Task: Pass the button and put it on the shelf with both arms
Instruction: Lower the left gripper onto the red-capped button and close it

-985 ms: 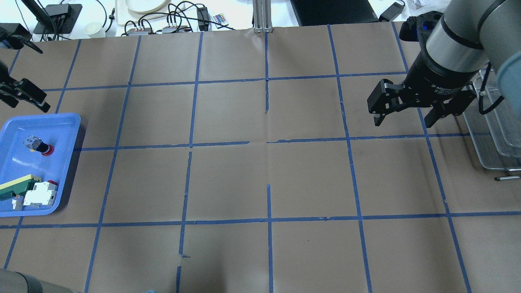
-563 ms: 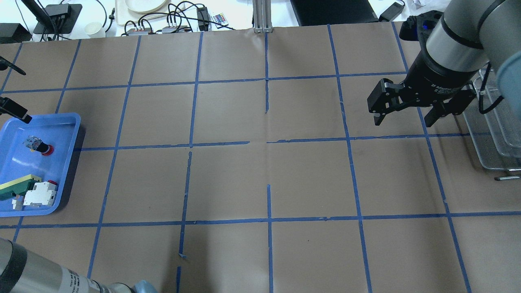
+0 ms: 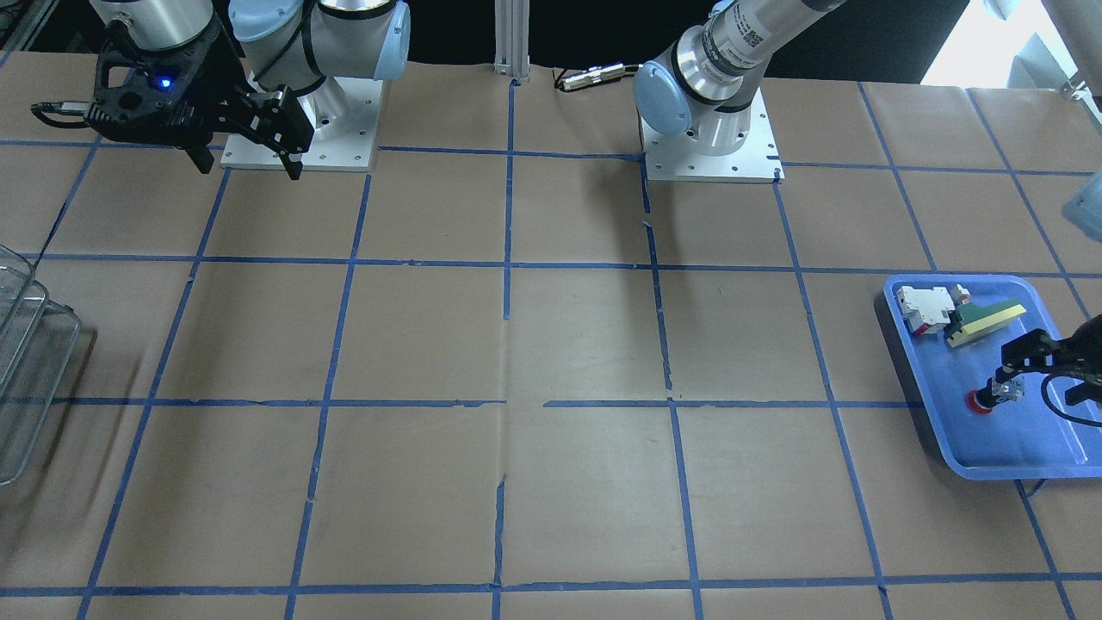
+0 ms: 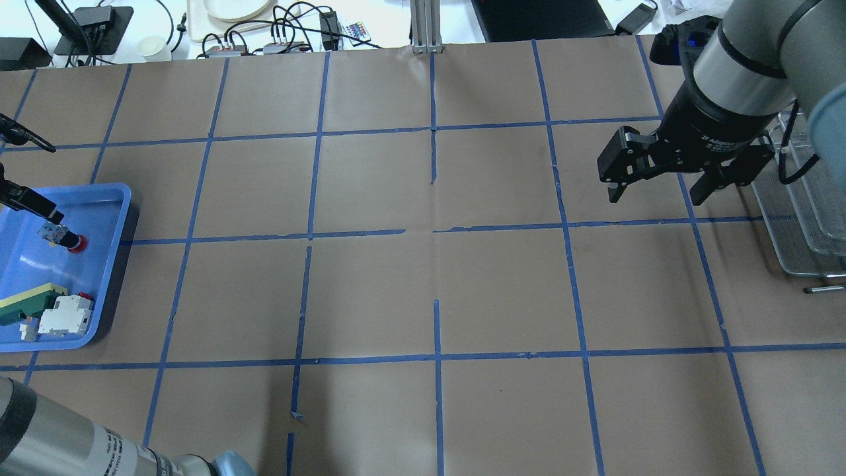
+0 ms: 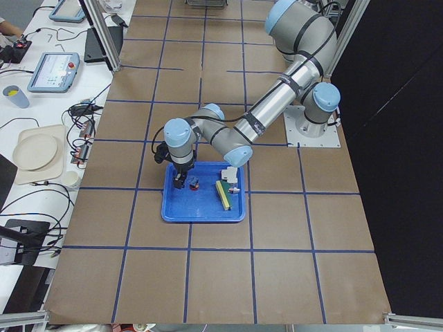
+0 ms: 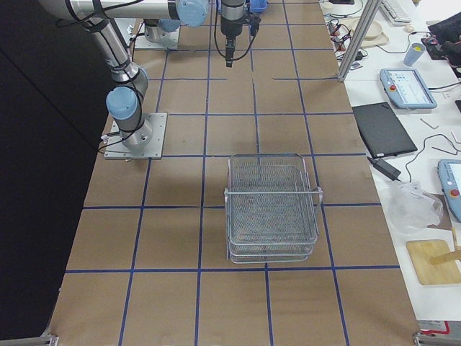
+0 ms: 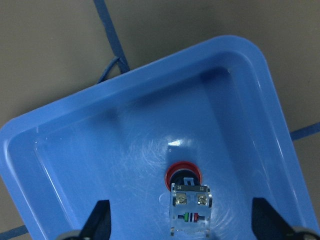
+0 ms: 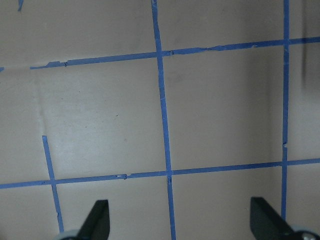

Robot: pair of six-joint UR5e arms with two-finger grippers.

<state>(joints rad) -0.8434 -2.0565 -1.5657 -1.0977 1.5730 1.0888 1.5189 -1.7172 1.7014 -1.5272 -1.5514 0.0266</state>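
The button (image 4: 64,237) lies on its side in the blue tray (image 4: 114,198), red cap toward the table's middle. It also shows in the front view (image 3: 990,397) and in the left wrist view (image 7: 187,199), silvery terminal end nearest the camera. My left gripper (image 3: 1048,375) is open over the tray, its fingers (image 7: 98,221) standing wide on either side of the button without touching it. My right gripper (image 4: 657,192) is open and empty above the table next to the shelf (image 4: 805,218). The wire-mesh shelf (image 6: 272,209) holds nothing.
A white-and-red block (image 4: 66,316) and a green-and-yellow wedge (image 4: 26,301) lie at the tray's near end. The right wrist view shows only brown paper with blue tape lines (image 8: 162,115). Cables and gear lie beyond the table's far edge.
My left gripper has moved from beyond the tray's far rim to over the button. My right gripper has barely moved.
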